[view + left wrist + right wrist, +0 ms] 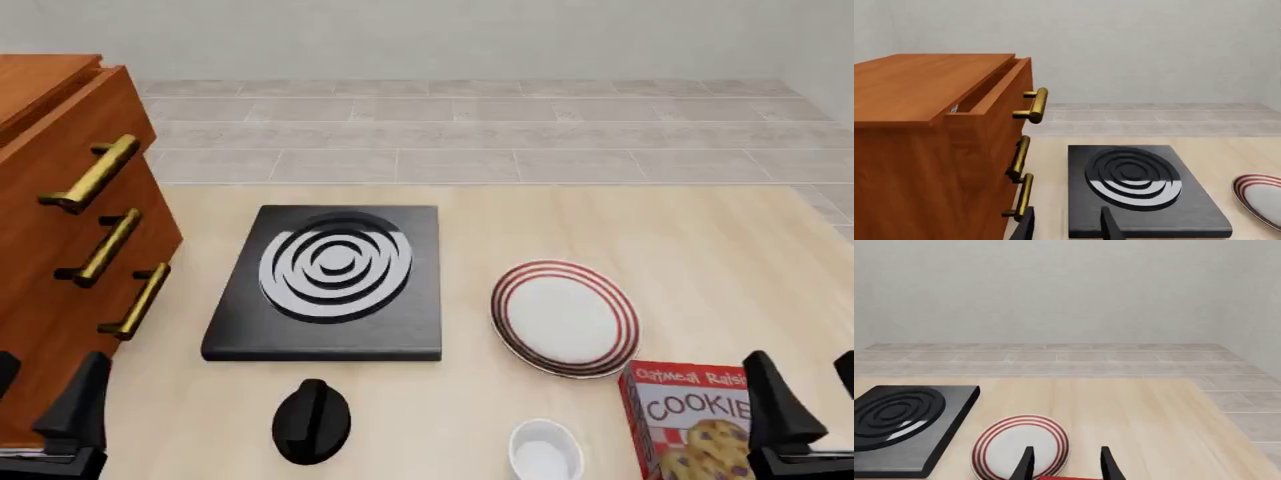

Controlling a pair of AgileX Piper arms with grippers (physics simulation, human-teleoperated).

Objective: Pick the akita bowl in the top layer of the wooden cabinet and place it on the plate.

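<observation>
Left wrist view: one wooden cabinet (927, 150) fills the near side, with three brass handles down its front, so three drawers. The top layer (997, 87) is pulled out a little; through the gap only a sliver of something pale shows, and I cannot tell what it is. The akita bowl is not visible here. One black stove slab (1144, 192) with white rings lies on the surface (1047, 165) beside the cabinet, and an edge of the plate (1259, 197) shows past it. The left pincer (1067, 227) has its two dark fingers apart, with nothing between them.

Front view: the cabinet (60, 250) stands at nine o'clock, the stove slab (327, 285) just left of centre, and the one red-striped plate (565, 318) at about four o'clock from centre, bare. At six o'clock sit one black knob-like object (311, 420) and one small white ramekin (545, 452), nothing visible in it. One cookie box (690, 420) stands at five o'clock, close to the plate's rim. The left pincer (40, 405) shows at the bottom left corner, the right pincer (817, 400) at the bottom right, both spread.

Right wrist view: the plate (1021, 452) lies just beyond the right pincer (1066, 465), whose fingers are apart and hold nothing. The stove slab (904, 427) lies beside the plate, not touching it.
</observation>
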